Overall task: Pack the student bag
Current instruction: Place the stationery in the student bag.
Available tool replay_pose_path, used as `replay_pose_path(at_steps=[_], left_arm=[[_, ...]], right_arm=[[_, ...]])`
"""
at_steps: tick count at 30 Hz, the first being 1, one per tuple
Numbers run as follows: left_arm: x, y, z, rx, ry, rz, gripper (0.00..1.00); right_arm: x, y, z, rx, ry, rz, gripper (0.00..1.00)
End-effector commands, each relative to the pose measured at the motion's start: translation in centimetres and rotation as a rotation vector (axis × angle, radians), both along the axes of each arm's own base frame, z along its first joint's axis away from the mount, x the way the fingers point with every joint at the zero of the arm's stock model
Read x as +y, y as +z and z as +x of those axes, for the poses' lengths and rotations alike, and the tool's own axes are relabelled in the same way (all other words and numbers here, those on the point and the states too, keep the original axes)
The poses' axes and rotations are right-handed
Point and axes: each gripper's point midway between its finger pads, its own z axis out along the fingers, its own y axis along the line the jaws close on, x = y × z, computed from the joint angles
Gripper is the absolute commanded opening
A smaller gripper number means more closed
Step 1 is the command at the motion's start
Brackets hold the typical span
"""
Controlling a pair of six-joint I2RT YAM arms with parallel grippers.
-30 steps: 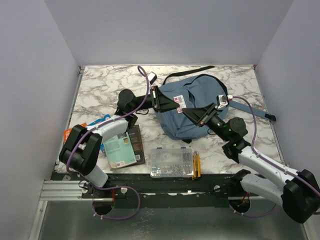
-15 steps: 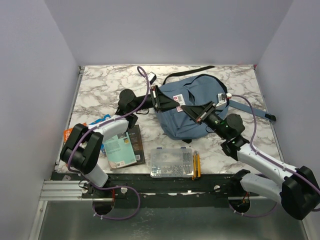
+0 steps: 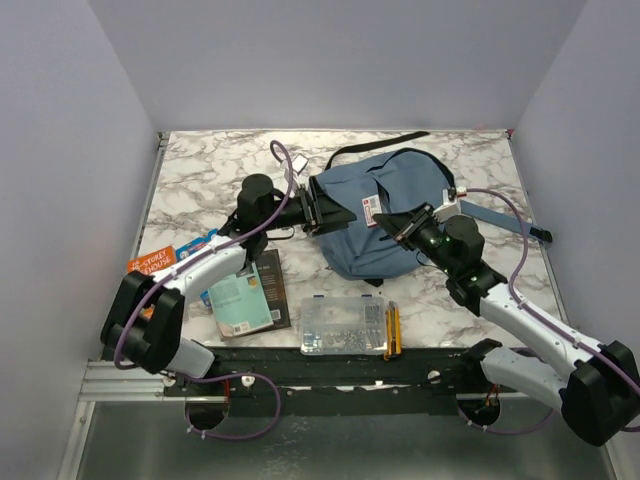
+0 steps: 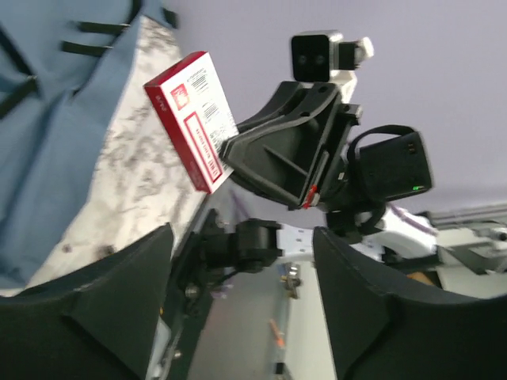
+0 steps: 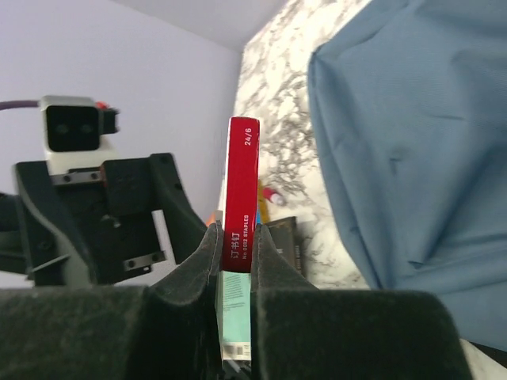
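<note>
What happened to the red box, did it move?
Yes. The red box shifted slightly right, judged against the clear parts case; the right gripper holds it.

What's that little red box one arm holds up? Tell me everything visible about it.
The red box is a small, flat cardboard pack: red edges, a white label with a barcode on its broad face, and a spine reading 24/6 staples. It looks closed. It hangs in the air near the backpack, pinched at one end by the right gripper; nothing else touches it.

L fingers (image 4: 95, 309) let go of staple box (image 5: 240, 190), backed off; R fingers (image 5: 198, 269) now clamp it.
</note>
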Motion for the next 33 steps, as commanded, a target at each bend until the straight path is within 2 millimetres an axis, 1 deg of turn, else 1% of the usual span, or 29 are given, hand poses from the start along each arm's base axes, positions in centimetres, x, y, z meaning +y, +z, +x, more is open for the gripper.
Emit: replay_pose_path(at_steps=[1, 2, 3, 5, 6, 8, 11, 13, 14, 15, 16, 17, 20, 21, 22, 23, 27, 31, 32, 33], left_arm=[[2.2, -3.1, 0.6, -0.025, 0.144, 0.202, 0.8], [2.7, -3.2, 0.9, -0.039, 0.171, 0.24, 0.84], [3.3, -3.8, 1.1, -0.026, 0.205, 0.292, 0.85], [4.5, -4.4, 1.7, -0.021, 0.265, 0.381, 0.87], [4.9, -4.5, 1.9, -0.014, 0.283, 0.416, 0.87], [5.1, -4.5, 2.2, -0.009, 0.286, 0.444, 0.87], [4.6, -4.6, 2.4, 0.013, 0.254, 0.458, 0.86], [3.9, -4.8, 2.7, 0.044, 0.228, 0.451, 0.86], [3.4, -4.7, 2.9, 0.057, 0.206, 0.442, 0.85], [2.6, -4.9, 3.0, 0.079, 0.175, 0.438, 0.83], [2.0, -5.3, 3.2, 0.1, 0.149, 0.438, 0.82], [1.2, -5.3, 3.2, 0.108, 0.122, 0.435, 0.81], [-1.1, -6.0, 3.7, 0.14, 0.07, 0.45, 0.78], [-1.8, -5.9, 3.9, 0.142, 0.057, 0.455, 0.77], [-2.4, -6.3, 4.0, 0.151, 0.044, 0.467, 0.77], [-3.0, -6.3, 4.3, 0.152, 0.037, 0.469, 0.77], [-4.6, -7.7, 5.8, 0.186, 0.013, 0.507, 0.74], [-5.3, -9.3, 7.2, 0.208, 0.021, 0.54, 0.72], [-5.3, -9.6, 7.5, 0.211, 0.023, 0.547, 0.71], [-5.4, -10.5, 7.6, 0.225, 0.016, 0.561, 0.7]], right_arm=[[-2.0, -0.5, 1.1, 0.005, -0.078, -0.106, 0.01], [-2.3, -0.6, 1.3, 0.001, -0.083, -0.123, 0.01], [-2.6, -0.8, 1.5, -0.005, -0.089, -0.149, 0.01], [-3.1, -1.1, 2.3, -0.015, -0.096, -0.208, 0.01], [-3.7, -1.5, 3.0, -0.019, -0.121, -0.261, 0.01], [-4.7, -1.9, 4.3, -0.015, -0.154, -0.335, 0.01], [-5.4, -2.0, 5.8, -0.049, -0.163, -0.424, 0.01], [-6.0, -2.1, 7.0, -0.077, -0.188, -0.507, 0.01], [-6.4, -2.2, 7.7, -0.095, -0.203, -0.558, 0.01], [-6.7, -2.7, 8.4, -0.102, -0.209, -0.613, 0.01], [-6.8, -2.7, 9.1, -0.113, -0.213, -0.652, 0.01], [-6.7, -3.1, 9.7, -0.118, -0.198, -0.691, 0.01], [-5.1, -3.2, 11.1, -0.157, -0.106, -0.754, 0.01], [-4.9, -3.2, 11.6, -0.157, -0.096, -0.771, 0.01], [-5.1, -3.8, 12.2, -0.138, -0.099, -0.797, 0.01], [-5.1, -3.9, 12.7, -0.134, -0.096, -0.819, 0.01], [-4.4, -6.2, 13.9, -0.096, -0.027, -0.892, 0.01], [-3.8, -8.7, 14.5, -0.039, 0.036, -0.931, 0.01], [-3.7, -9.1, 14.6, -0.034, 0.043, -0.933, 0.01], [-3.9, -10.2, 14.4, 0.0, 0.056, -0.95, 0.01]])
